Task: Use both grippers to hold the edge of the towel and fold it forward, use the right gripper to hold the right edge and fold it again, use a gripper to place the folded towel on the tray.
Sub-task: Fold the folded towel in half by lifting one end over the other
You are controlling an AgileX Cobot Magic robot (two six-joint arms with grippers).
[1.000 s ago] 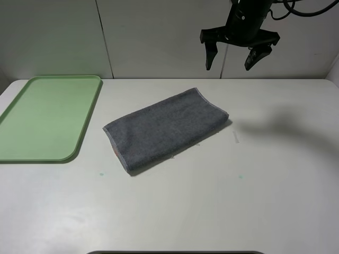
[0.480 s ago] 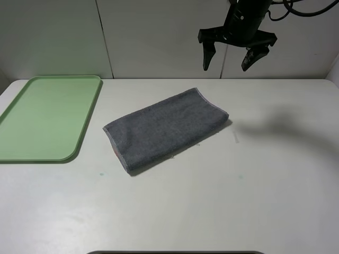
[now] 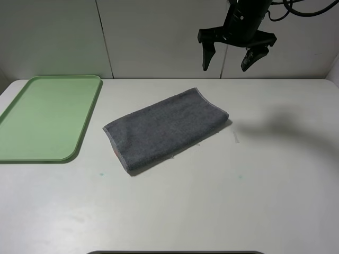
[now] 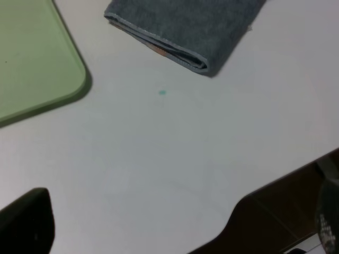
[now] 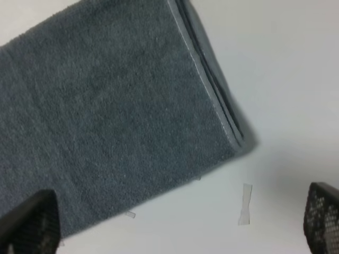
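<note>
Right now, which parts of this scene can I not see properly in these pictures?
- Left gripper: left wrist view, only dark finger ends show at the frame edges. It is outside the exterior high view.
- Tray: exterior high view, its left side is cut off by the frame edge.
- Towel: the fold hides its inner layers; only an orange sliver shows.
- Pale scrap: right wrist view, too small to identify.

The folded terry cloth towel (image 3: pixel 166 129) is dark grey and plain on top, with a pale grey stitched hem (image 5: pixel 204 74) along its edges and a sliver of orange (image 4: pixel 158 50) showing between the layers at one end. The rectangular plastic tray (image 3: pixel 47 116) is pale green. The worktop (image 3: pixel 238 206) is off-white, marked by a small teal speck (image 4: pixel 162 93). The right gripper (image 3: pixel 226 66) is black, its fingers (image 5: pixel 323 217) mesh-textured
</note>
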